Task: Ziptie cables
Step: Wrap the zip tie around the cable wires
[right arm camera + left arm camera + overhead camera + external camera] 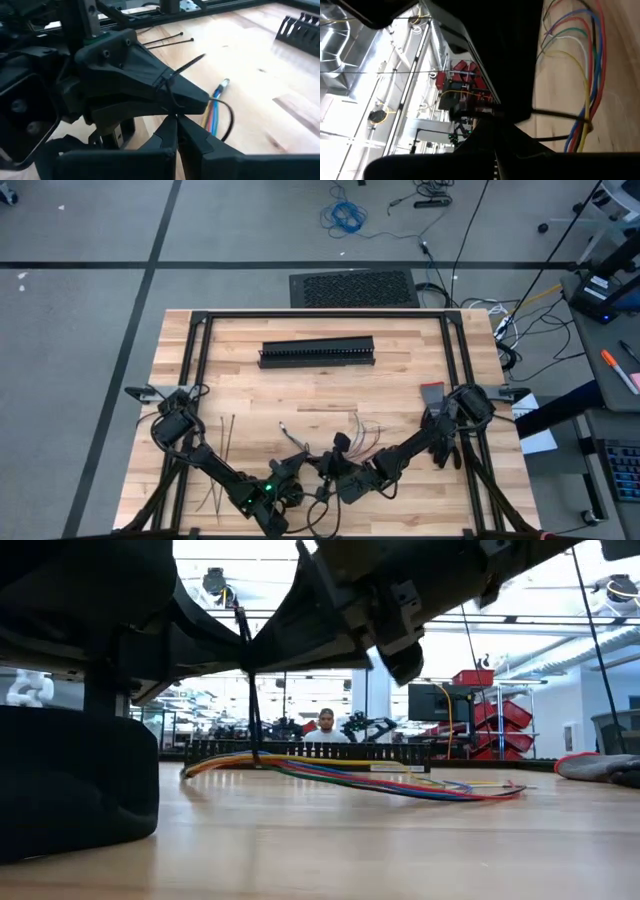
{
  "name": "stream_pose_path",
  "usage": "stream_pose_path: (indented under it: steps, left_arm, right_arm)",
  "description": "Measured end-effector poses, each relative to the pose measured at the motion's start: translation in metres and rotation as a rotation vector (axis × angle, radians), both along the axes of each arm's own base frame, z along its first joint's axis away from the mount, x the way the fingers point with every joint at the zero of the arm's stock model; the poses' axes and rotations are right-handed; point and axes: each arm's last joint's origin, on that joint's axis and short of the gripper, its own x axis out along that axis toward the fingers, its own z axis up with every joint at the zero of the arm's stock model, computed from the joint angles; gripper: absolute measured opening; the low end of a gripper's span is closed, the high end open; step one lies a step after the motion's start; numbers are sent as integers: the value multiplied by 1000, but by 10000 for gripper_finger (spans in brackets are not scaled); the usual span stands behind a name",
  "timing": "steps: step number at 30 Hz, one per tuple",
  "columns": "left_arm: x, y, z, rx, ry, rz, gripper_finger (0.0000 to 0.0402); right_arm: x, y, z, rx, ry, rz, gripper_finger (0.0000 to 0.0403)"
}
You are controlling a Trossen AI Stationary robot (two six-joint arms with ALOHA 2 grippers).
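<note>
Meeting near cables (214, 107): left hand (192, 97), right hand (176, 131), both closed.

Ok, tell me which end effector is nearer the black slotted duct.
Right, narrowly. The right end effector sits below the black slotted duct, toward the table's near edge; the left end effector is about level with the right one.

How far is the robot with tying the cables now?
Under way: a ziptie already loops around the cables. In hand: the left gripper and right gripper are both shut on that ziptie, seemingly tightening it. Left: spare zipties still lie on the table.
</note>
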Motion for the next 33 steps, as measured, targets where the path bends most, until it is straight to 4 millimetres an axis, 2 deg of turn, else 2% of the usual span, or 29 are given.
stream_pose_path:
  steps: [5, 15, 33]
  left_arm:
    - [0, 0, 0, -1, 0, 0, 0]
    - [5, 6, 0, 48, 21, 33, 0]
    - [6, 7, 2, 188, 151, 38, 0]
  right_arm:
    - [-4, 5, 8, -6, -22, -3, 0]
    - [-3, 7, 8, 63, -10, 71, 0]
    - [0, 0, 3, 160, 16, 35, 0]
